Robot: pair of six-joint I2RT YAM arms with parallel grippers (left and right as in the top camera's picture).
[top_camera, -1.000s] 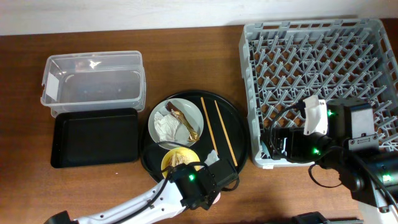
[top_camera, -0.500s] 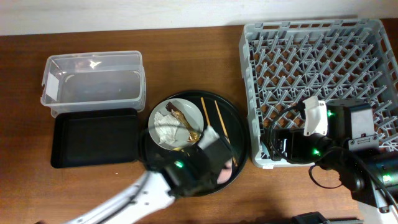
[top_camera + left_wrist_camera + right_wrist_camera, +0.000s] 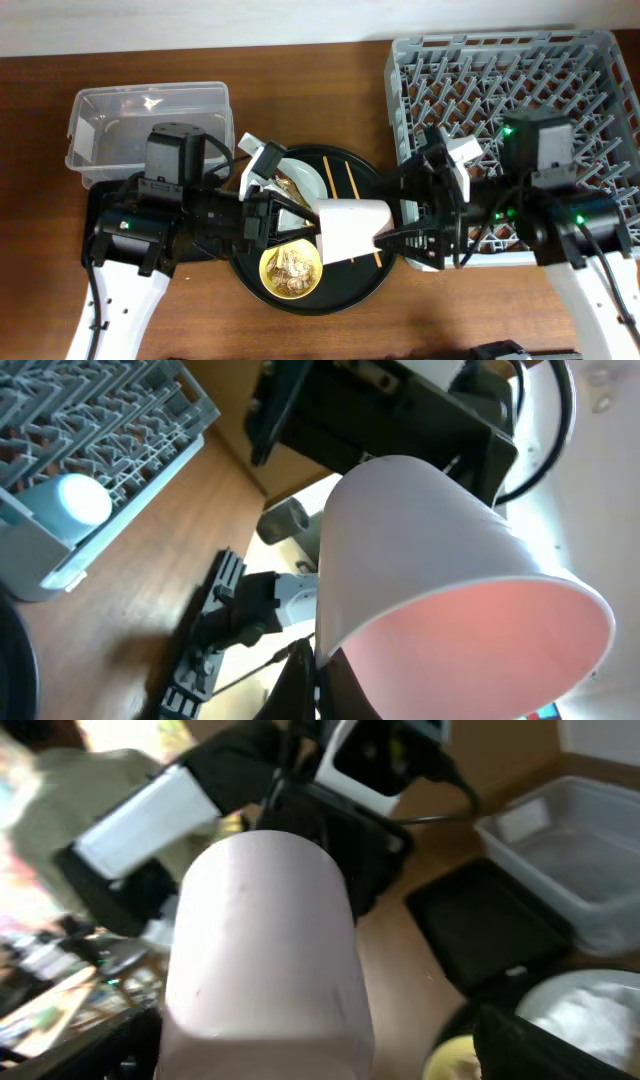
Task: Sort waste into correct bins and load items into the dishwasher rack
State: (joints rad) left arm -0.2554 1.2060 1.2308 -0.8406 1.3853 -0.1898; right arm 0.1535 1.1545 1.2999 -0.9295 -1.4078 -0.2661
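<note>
Pink cup [image 3: 350, 230] on its side, airborne near yellow bowl [image 3: 290, 272]; blue cup [image 3: 78, 500] sits in rack [image 3: 520, 90] corner.

Brown wooden surface [image 3: 300, 60] carrying four things directly: a clear tub [image 3: 150, 90] at the rear left; a black rectangular tray [image 3: 485, 925] just in front of it; a round black tray [image 3: 340, 295] at centre; and a grey dishwasher rack [image 3: 396, 110] at right, close beside the round tray.

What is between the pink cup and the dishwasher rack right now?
Only the right gripper and its arm. The pink cup hangs above the round black tray, held by the left gripper, and the right arm reaches in across the near edge of the dishwasher rack. Nothing else visible blocks it.
</note>
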